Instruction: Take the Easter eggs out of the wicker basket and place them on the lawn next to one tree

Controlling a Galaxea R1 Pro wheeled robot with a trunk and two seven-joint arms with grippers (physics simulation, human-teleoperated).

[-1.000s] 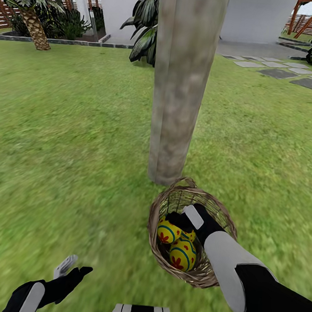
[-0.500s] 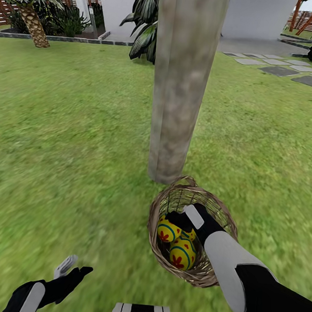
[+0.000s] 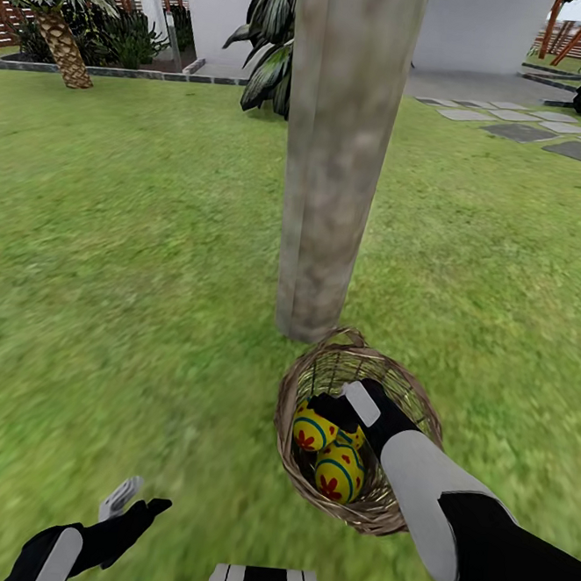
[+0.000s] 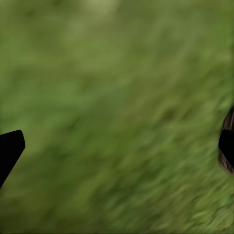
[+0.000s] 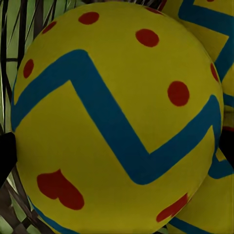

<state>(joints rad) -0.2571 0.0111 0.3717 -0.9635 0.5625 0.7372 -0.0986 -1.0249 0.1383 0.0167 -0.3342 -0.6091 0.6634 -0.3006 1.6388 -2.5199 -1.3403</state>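
Left gripper [image 3: 136, 499], fingers apart, hangs over blurred mottled lawn [image 3: 109, 248]. Right gripper [image 3: 337, 409] reaches into the open-weave twig wicker basket [image 3: 295, 388]; its wrist view alone shows dark fingertips flanking a smooth yellow egg [image 5: 114, 117], contact uncertain. Easter eggs [image 3: 338, 473] lie inside. Behind the basket rises the mottled cylindrical tree [image 3: 338, 154].

- Basket [image 3: 299, 388] stands on the lawn [image 3: 127, 250], just beside the tree trunk [image 3: 333, 153].
- Right tool [image 3: 337, 411] reaches into the basket, among the eggs [image 3: 339, 474].
- Left tool [image 3: 131, 501] hovers over grass, well apart.
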